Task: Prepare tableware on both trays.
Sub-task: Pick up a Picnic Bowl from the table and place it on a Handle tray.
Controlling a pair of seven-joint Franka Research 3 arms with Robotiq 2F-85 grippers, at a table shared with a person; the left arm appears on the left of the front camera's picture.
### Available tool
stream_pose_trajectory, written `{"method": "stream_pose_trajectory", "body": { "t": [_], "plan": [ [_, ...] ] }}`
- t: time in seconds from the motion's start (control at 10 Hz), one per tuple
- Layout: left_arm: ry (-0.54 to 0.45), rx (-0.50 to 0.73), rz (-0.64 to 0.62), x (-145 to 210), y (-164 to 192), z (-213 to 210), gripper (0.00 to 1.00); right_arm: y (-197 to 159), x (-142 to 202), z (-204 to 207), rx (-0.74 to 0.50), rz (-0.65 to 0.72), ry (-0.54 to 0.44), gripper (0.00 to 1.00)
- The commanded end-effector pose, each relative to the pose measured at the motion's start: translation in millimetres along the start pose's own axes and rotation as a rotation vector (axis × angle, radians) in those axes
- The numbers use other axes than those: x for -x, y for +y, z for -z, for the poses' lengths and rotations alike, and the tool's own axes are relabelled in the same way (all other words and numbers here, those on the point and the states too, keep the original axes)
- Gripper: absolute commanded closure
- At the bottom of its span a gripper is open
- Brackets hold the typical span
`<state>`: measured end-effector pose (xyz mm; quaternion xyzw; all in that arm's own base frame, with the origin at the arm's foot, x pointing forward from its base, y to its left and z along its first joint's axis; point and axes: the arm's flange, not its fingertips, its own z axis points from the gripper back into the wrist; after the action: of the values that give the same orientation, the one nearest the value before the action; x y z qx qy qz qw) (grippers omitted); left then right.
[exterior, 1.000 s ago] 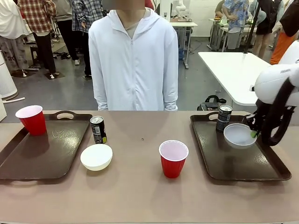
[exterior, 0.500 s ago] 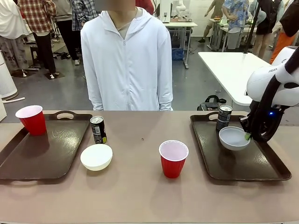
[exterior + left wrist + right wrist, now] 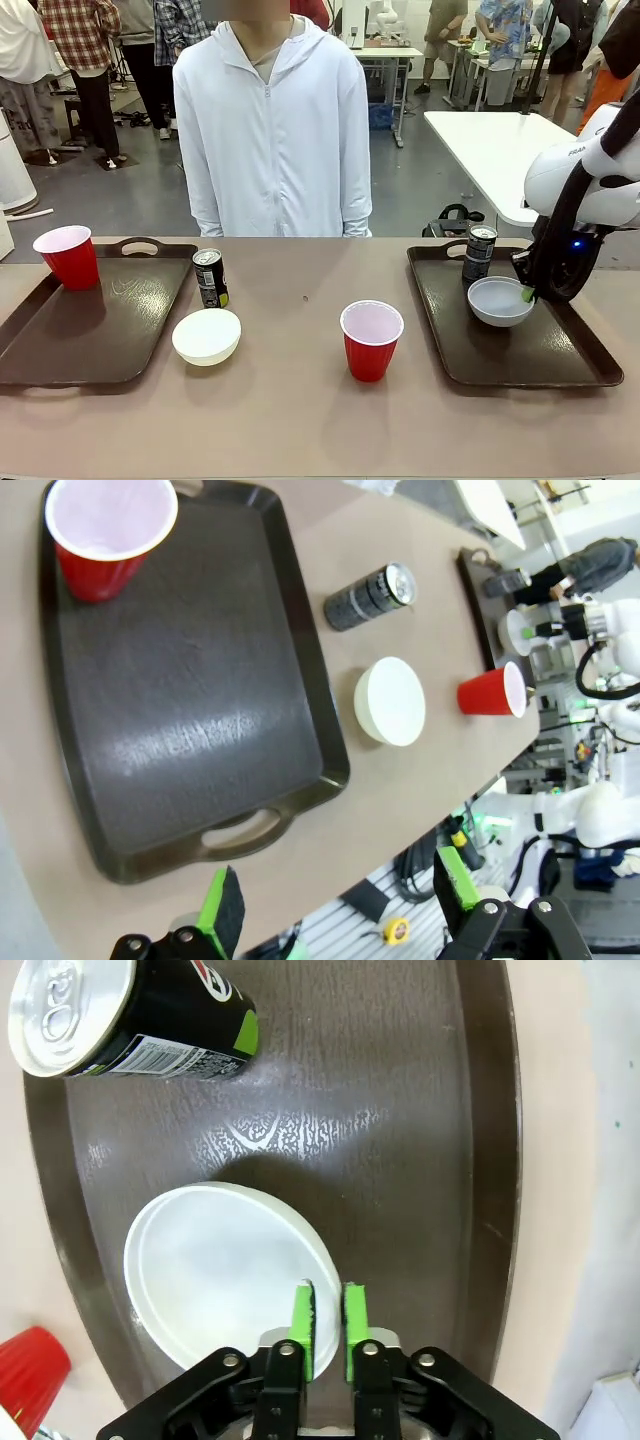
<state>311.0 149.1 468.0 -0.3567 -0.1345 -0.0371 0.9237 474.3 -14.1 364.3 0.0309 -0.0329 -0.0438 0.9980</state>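
Note:
The pale grey-blue bowl (image 3: 498, 300) rests on the right tray (image 3: 530, 350) beside a dark can (image 3: 479, 252). My right gripper (image 3: 528, 292) is at the bowl's right rim. In the right wrist view the bowl (image 3: 220, 1270) has its rim between the right gripper (image 3: 328, 1300) fingers, which stand close together on it. A red cup (image 3: 68, 257) stands on the left tray (image 3: 110, 320). On the bare table are a second can (image 3: 210, 278), the cream-white bowl (image 3: 206, 335) and another red cup (image 3: 371, 340). My left gripper (image 3: 338, 898) hangs open short of the near end of the left tray (image 3: 180, 700).
A person in a white hooded jacket (image 3: 270, 130) stands at the far side of the table, hands down. The left wrist view shows the can (image 3: 370, 597) and cream bowl (image 3: 390, 700) just off the tray's edge. A white table (image 3: 490, 150) stands behind at the right.
My right gripper brought the grey-blue bowl down and leftward until it sat on the right tray next to the can. The person shifted slightly to the left.

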Motion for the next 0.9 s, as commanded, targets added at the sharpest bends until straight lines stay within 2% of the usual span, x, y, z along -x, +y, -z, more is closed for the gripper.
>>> {"method": "stream_pose_trajectory", "body": {
  "t": [0.0,0.1,0.2,0.3,0.4,0.5,0.7,0.8],
  "plan": [
    [-0.005,0.007,-0.007,0.3,0.2,-1.1,0.0,-3.1,-7.6,-0.7,-0.004,0.014,0.02,0.28],
    [-0.005,0.007,-0.007,0.3,0.2,-1.1,0.0,-4.2,-8.9,-0.9,-0.006,0.015,0.021,0.0],
    [-0.005,0.007,-0.007,0.3,0.2,-1.1,0.0,-5.3,-9.1,-1.3,-0.005,0.017,0.023,0.0],
    [-0.005,0.007,-0.007,0.3,0.2,-1.1,0.0,-7.0,-7.1,-4.7,0.0,0.028,0.019,0.12],
    [-0.005,0.007,-0.007,0.3,0.2,-1.1,0.0,-8.9,-2.8,-12.5,0.012,0.031,0.009,0.02],
    [-0.005,0.007,-0.007,0.3,0.2,-1.1,0.0,-10.2,5.7,-26.2,0.043,0.047,-0.005,0.0],
    [-0.005,0.007,-0.007,0.3,0.2,-1.1,0.0,-10.1,28.5,-58.2,0.084,0.074,-0.009,0.0],
    [-0.005,0.007,-0.007,0.3,0.2,-1.1,0.0,-10.0,42.6,-76.5,0.09,0.07,-0.018,0.05]
  ]
}}
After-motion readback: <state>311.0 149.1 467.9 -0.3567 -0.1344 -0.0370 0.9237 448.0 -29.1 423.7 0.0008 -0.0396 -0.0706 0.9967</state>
